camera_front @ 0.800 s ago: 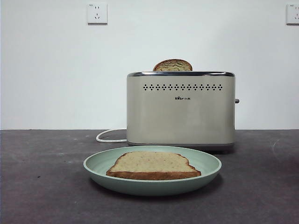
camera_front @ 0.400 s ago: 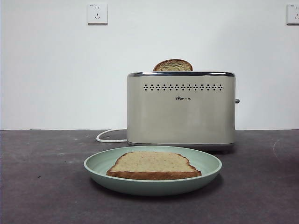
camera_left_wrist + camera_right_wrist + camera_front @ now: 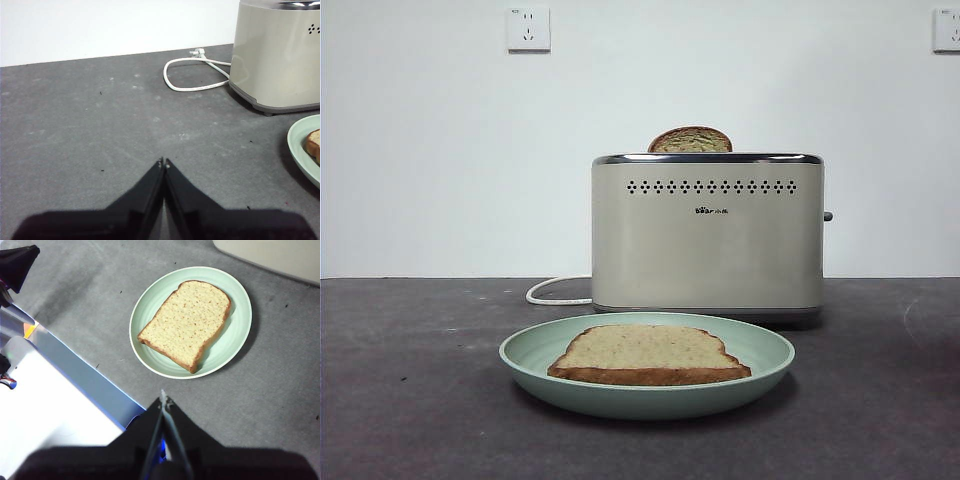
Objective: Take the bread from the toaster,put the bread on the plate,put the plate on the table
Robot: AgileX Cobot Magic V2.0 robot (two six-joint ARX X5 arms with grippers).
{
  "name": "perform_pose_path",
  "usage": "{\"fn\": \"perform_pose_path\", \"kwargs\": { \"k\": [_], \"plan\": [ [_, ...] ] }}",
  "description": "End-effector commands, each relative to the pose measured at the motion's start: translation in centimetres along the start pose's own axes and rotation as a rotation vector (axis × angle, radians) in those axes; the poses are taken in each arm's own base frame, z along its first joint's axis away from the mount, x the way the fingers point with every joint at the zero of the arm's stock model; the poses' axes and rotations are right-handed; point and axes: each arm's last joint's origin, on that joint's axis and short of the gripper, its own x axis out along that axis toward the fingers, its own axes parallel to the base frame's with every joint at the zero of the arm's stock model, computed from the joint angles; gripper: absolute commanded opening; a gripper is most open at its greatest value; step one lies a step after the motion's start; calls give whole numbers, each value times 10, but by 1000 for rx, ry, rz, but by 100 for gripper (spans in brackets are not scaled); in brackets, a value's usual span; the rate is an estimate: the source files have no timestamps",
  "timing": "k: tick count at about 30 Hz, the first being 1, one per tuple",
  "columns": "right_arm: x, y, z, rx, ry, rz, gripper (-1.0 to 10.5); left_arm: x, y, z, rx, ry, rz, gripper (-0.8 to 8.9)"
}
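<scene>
The bread (image 3: 648,352) lies flat on the plate (image 3: 525,350), which rests on the worktop (image 3: 410,400) before the toaster (image 3: 707,235). The left gripper (image 3: 163,162) and right gripper (image 3: 163,399) hang clear with jaws together, so the task looks done

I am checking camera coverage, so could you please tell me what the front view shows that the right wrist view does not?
Only the front view shows the second slice poking from the toaster's top, the white cord and two wall sockets. Only the right wrist view shows the shut right gripper. Both show the bread lying flat on the plate on the table.
</scene>
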Motion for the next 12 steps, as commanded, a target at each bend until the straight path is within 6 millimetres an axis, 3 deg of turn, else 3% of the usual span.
{"fn": "perform_pose_path", "kwargs": {
  "k": [1, 8, 12],
  "plan": [
    [1, 0, -1, 6, 1, -2, 2, 1, 0, -4, -7, 2, 2, -4],
    [0, 0, -2, 3, -2, 2, 2, 1, 0, -4, -7, 2, 2, -4],
    [-13, -5, -1, -76, -109, -83, 2, 1, 0, -4, -7, 2, 1, -4]
  ]
}}
